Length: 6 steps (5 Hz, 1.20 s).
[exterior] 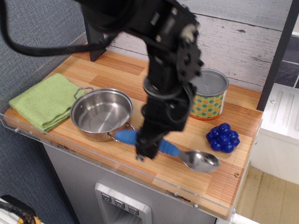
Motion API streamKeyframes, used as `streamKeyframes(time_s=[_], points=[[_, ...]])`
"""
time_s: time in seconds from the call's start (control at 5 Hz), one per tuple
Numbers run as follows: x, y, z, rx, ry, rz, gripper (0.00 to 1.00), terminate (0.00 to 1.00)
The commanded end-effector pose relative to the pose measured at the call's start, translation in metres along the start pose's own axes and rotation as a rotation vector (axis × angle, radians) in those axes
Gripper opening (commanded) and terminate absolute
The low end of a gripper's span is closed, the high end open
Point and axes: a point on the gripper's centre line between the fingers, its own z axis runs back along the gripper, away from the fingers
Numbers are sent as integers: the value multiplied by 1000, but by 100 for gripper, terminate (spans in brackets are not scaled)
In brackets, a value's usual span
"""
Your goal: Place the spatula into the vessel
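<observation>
The spatula has a blue ribbed handle and a shiny metal bowl end. My gripper is shut on the middle of its handle and holds it lifted above the wooden counter, bowl end tilted down to the right. The vessel, a shallow steel pot with two wire loop handles, stands empty just left of the gripper. The spatula's handle tip is close to the pot's near loop handle. The fingertips are blurred by motion.
A folded green cloth lies at the left end of the wooden counter. An orange-green dotted tin can stands behind the arm at the right. A blue berry-shaped toy sits at the right. The counter has a clear plastic front edge.
</observation>
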Motion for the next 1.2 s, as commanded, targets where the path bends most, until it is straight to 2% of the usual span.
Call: streamKeyframes(time_s=[0.0, 0.2, 0.4, 0.8, 1.0], points=[[-76, 14, 19, -24, 55, 119, 0, 0], [-111, 31, 14, -46, 107, 193, 0, 0], [-137, 45, 5, -56, 132, 254, 0, 0], [-153, 57, -13, -69, 195, 254, 0, 0], [-155, 53, -19, -71, 189, 244, 0, 0]])
